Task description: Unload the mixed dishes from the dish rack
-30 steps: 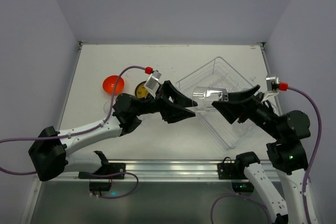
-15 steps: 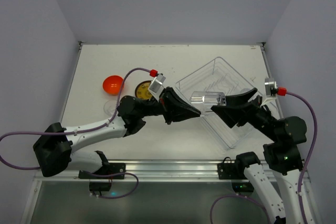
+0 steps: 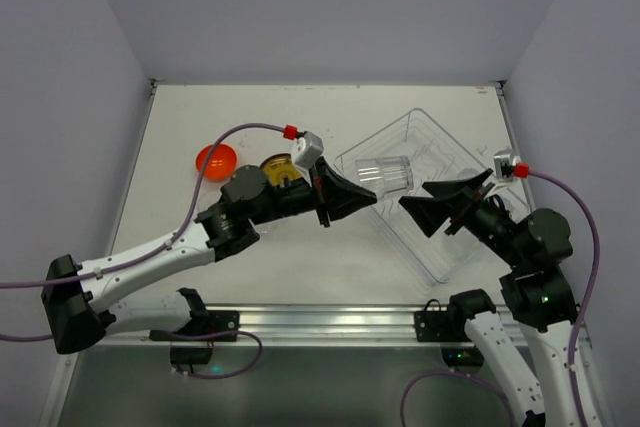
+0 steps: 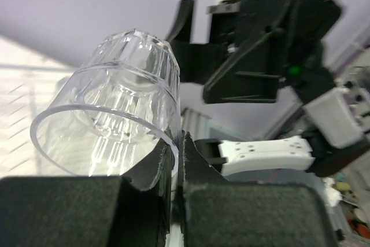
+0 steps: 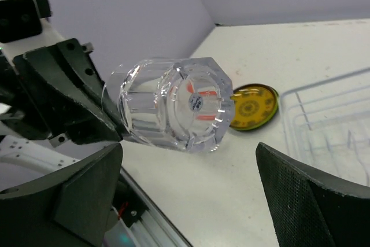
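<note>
Midair over the white surface (image 3: 250, 112), a clear plastic cup (image 3: 387, 175) hangs pinched in the left gripper (image 3: 370, 195), whose jaws are clamped tight on the cup's rim. The left wrist view shows the thin wall of the rim caught between the two black fingertips (image 4: 156, 169), one inside the mouth and one outside. The cup lies on its side, with its open mouth turned toward the left arm and its faceted base facing the right arm.

Opposite it, the right gripper (image 3: 415, 195) stands apart from the cup, touching nothing, its jaws spread wide. In the right wrist view its two black fingers frame the cup's base from either side, with clear space between them and the plastic.

From above, the cup sits over the near-left edge of the dish rack (image 3: 432, 259), a large clear tray with slanted walls set cornerwise on the right half of the surface.

Well to the left, a small orange bowl (image 3: 215, 160) rests on the surface. Just beside it lies a small yellow patterned plate (image 3: 272, 169), partly hidden by the left arm in the top view and seen flat and whole from the right wrist.
</note>
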Robot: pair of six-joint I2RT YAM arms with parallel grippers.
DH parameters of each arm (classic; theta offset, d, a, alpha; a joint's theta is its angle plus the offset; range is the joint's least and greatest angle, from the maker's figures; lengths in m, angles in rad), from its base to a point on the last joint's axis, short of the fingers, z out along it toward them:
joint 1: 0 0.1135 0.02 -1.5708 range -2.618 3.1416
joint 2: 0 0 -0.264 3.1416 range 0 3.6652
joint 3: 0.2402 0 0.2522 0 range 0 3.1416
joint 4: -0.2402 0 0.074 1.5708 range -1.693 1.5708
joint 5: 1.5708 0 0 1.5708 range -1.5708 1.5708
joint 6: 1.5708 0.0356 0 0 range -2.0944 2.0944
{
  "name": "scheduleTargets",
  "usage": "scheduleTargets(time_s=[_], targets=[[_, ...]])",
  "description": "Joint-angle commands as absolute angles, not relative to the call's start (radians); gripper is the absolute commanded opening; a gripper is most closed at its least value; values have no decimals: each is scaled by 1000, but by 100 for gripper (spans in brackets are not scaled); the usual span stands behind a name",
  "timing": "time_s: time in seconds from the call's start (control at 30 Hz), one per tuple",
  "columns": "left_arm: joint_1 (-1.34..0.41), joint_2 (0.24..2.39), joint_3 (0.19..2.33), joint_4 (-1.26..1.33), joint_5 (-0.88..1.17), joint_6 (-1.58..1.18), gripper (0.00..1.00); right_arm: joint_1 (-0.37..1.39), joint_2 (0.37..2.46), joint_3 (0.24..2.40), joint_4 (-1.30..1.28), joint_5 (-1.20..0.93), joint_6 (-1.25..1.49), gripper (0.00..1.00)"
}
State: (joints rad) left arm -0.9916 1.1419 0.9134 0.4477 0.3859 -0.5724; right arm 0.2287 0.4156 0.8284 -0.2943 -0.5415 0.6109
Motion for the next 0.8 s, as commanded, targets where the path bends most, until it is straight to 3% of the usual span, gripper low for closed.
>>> scheduleTargets(time_s=[0.0,0.13,0.4,0.77], targets=[[-996,1134,989,160,187,-422,0,227,445,920,-458,-407,523,99],[-994,1226,1193,-243,77,-348,0,229,425,946,-589,-266,518,99],[-996,1373,1330,-801,-130,-310,0,227,391,1031,-824,34,462,99],[-991,1626,1299,-979,-83,-178,0,227,434,988,-836,5,431,99]])
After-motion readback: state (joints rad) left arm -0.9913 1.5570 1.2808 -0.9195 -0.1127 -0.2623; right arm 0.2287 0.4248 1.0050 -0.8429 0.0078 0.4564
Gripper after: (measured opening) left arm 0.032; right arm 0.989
